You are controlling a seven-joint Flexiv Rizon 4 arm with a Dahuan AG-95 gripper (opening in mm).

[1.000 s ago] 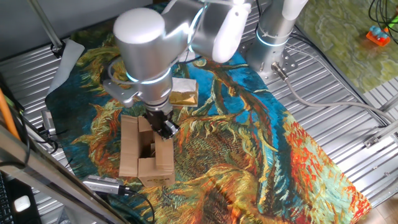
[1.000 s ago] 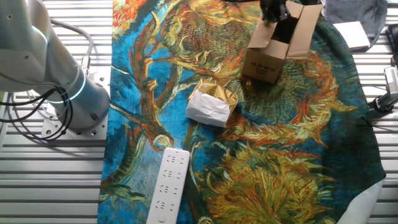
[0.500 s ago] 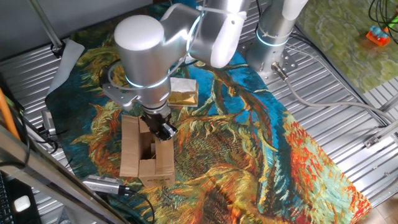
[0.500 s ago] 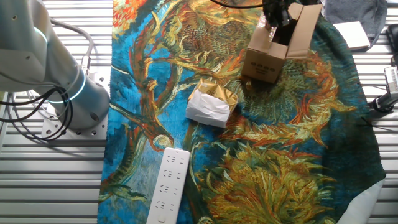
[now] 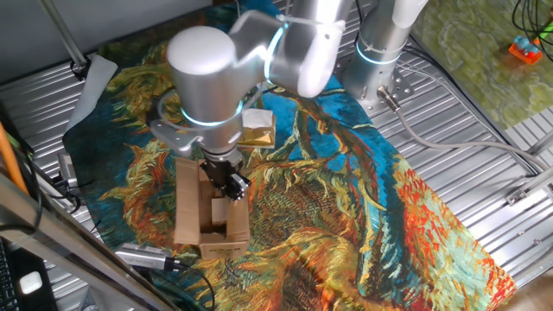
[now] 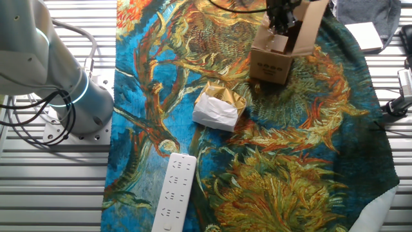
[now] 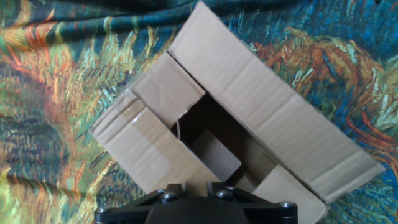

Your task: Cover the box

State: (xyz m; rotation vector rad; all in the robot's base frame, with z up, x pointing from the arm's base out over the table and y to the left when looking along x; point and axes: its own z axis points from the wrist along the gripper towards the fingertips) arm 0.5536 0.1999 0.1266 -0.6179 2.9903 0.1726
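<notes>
The arm (image 5: 259, 52) is built of rounded, glossy silver-grey segments, each joint ringed with a thin glowing cyan band. Above the black gripper (image 5: 226, 184) sits a grey flange with a cable looped around it. In the hand view the gripper's black body shows small silver screw heads.

One fixed view looks steeply down from high beyond the box (image 5: 210, 207), with the arm's base at its far right. The other fixed view looks down from the opposite side, the base near left and the box (image 6: 281, 48) far right; both share the painted cloth (image 5: 346, 199) and paper packet (image 6: 219, 108). The hand view sits close above the box (image 7: 249, 118), facing straight into it; the pincer itself shows at the bottom edge of its frame.
</notes>
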